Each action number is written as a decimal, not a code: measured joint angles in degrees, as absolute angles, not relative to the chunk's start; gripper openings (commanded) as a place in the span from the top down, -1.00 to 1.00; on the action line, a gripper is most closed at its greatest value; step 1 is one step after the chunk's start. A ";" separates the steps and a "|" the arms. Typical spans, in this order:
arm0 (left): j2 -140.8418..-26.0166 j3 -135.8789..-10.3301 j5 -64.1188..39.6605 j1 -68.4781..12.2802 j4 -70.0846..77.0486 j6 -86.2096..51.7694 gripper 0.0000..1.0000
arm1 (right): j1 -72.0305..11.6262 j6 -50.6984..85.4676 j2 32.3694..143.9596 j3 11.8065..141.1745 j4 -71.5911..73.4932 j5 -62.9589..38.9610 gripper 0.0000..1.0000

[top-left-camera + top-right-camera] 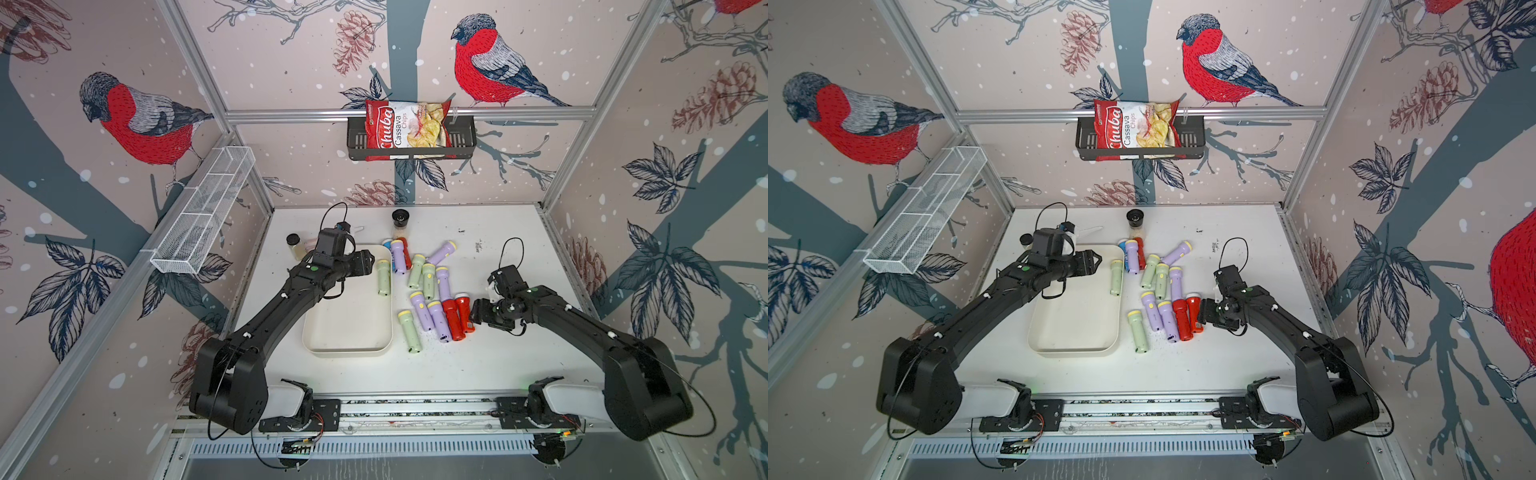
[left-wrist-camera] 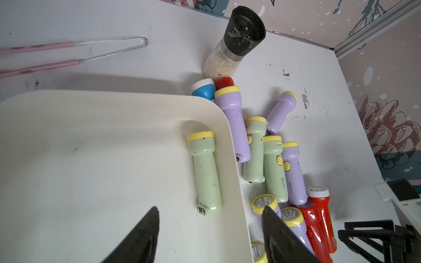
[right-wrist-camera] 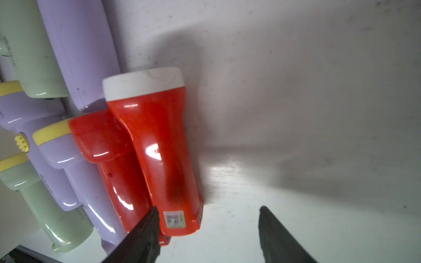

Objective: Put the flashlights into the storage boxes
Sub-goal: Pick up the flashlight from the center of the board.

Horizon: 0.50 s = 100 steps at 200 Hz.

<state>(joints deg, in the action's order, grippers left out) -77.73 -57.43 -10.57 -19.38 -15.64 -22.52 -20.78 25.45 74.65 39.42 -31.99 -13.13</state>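
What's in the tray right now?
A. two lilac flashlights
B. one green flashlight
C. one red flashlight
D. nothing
B: a single green flashlight lies inside the tray, close beside one long wall; nothing else is in it.

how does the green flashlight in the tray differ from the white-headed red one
The green flashlight has a yellow head; the red flashlight has a white one. The green one lies inside the tray, the red one outside it on the table. The red one carries a code sticker near its tail; none shows on the green one. Both lie flat, but their shapes differ.
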 measured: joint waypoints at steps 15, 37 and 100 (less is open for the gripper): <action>-77.91 -57.43 -10.90 -19.57 -15.42 -22.65 -0.40 | -21.34 25.47 75.31 39.77 -31.94 -13.15 -0.25; -78.13 -57.43 -10.96 -19.79 -15.18 -22.74 -0.40 | -23.00 25.47 76.07 40.71 -31.62 -13.56 -0.23; -79.18 -57.43 -11.60 -20.14 -14.09 -24.05 -0.40 | -25.43 25.85 80.09 43.66 -30.41 -13.45 -0.09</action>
<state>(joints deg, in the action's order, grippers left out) -79.18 -57.43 -11.60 -20.14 -14.09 -24.05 -25.43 25.85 80.09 43.66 -30.41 -13.45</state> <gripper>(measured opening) 0.701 0.556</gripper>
